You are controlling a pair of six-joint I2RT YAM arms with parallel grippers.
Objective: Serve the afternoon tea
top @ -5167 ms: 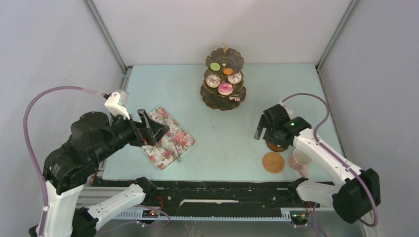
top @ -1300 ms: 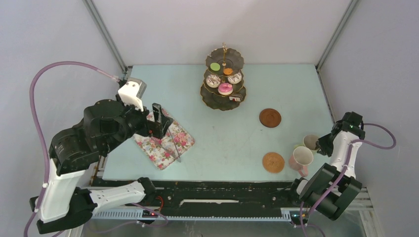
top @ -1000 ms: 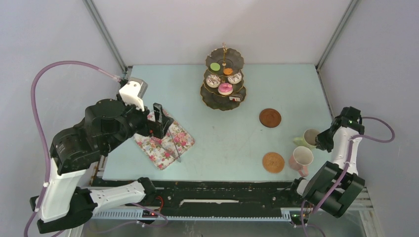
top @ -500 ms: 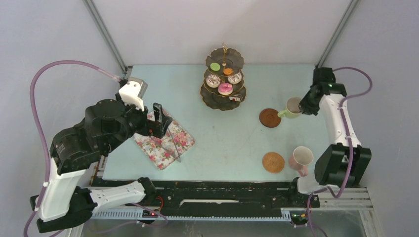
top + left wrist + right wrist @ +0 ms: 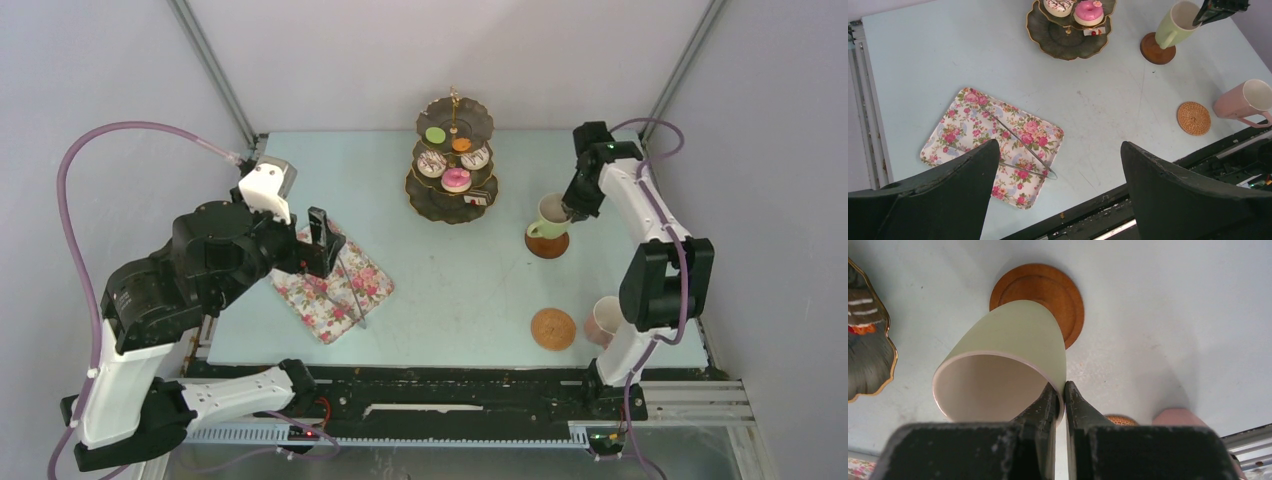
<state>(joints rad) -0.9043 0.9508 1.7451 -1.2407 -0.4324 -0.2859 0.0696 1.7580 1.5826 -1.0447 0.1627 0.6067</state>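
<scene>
Right gripper (image 5: 1064, 390), pinching green cup (image 5: 1013, 340), has arrived at dark coaster (image 5: 1058, 290), stand's (image 5: 440, 215) 4 o'clock; lowering seats it.

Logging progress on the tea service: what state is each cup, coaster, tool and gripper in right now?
green cup: tilted, gripped by its rim, over the dark coaster.
right gripper: shut on green cup.
pink cup: upright, beside the woven coaster, not on it.
woven coaster: bare.
tongs: lying on the floral tray.
left gripper: open, holding nothing.
cakes: on the tiered stand.
</scene>
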